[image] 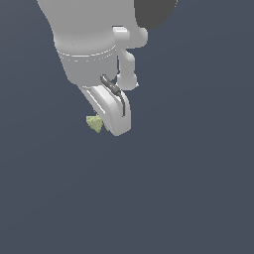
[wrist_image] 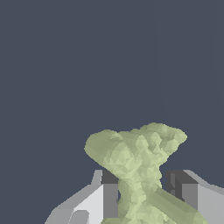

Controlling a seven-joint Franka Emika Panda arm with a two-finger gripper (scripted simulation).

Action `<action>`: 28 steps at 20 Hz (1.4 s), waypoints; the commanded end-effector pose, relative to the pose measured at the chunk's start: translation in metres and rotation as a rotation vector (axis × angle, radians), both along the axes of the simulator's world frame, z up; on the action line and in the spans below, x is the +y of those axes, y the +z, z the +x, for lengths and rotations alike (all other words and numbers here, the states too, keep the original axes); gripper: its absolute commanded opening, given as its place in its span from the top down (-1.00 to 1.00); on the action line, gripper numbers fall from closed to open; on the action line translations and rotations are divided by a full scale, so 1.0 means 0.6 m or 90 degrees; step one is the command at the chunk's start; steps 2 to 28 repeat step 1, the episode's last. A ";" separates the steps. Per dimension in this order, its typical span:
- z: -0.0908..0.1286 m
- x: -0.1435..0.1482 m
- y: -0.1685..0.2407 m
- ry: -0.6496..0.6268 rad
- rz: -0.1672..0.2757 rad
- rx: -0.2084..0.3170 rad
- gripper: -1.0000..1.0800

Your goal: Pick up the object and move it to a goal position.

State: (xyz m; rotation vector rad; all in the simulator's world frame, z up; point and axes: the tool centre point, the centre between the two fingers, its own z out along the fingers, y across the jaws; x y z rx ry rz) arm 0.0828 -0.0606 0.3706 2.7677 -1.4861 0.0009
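The object (wrist_image: 138, 162) is a pale yellow-green jagged lump that fills the space between my two fingers in the wrist view. Its narrow waist sits between the dark pads (wrist_image: 110, 192), with a gap on the right side, and its broad lobed end sticks out past the fingertips. In the exterior view the object (image: 94, 123) shows as a small green bit poking out on the exterior view's left of the white gripper (image: 110, 126). The gripper is around the object. The fingers hide most of the object in the exterior view.
A flat dark blue-grey surface (image: 188, 188) fills the background in both views. The white arm links (image: 89, 44) and a dark joint (image: 155, 12) occupy the upper part of the exterior view.
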 end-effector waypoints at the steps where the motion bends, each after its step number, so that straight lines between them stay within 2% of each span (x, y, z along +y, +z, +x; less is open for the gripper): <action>1: 0.001 0.000 0.001 0.000 0.000 0.000 1.00; 28: 0.001 0.000 0.001 0.000 0.000 0.000 1.00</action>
